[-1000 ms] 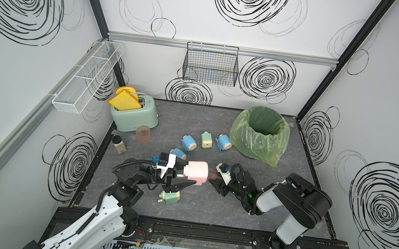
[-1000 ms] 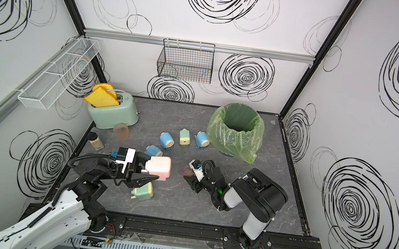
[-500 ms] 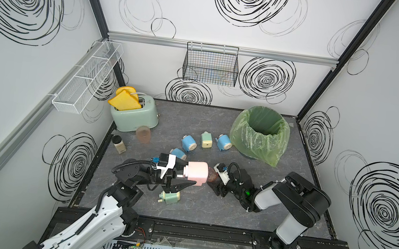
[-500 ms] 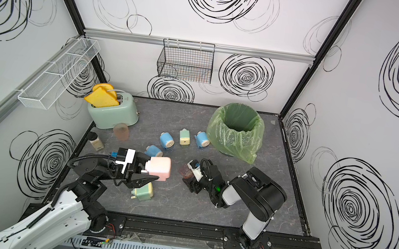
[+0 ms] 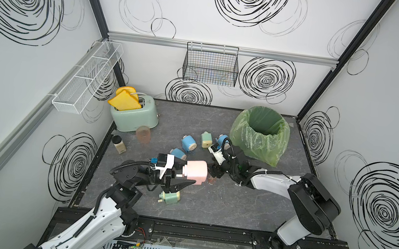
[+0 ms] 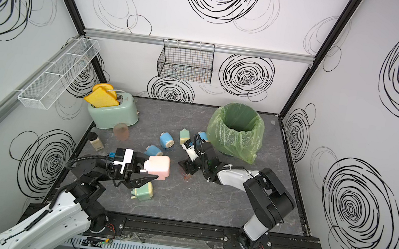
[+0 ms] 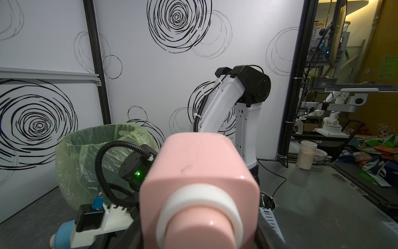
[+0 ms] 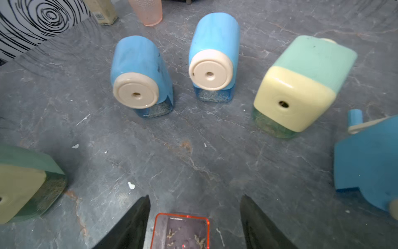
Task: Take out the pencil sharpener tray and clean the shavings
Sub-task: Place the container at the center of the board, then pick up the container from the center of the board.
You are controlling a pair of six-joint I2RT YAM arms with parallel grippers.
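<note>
We see the green bag-lined waste bin at the back of the grey stone-patterned table. Our left gripper is clamped on the pink boxy plastic sharpener body. The small clear orange-red plastic tray lies flat on the table between our right gripper's spread fingers, with a gap on each side and nothing held. We judge it light, rigid and slick. It should be gripped by its side walls and kept level, so the curled shavings stay inside.
</note>
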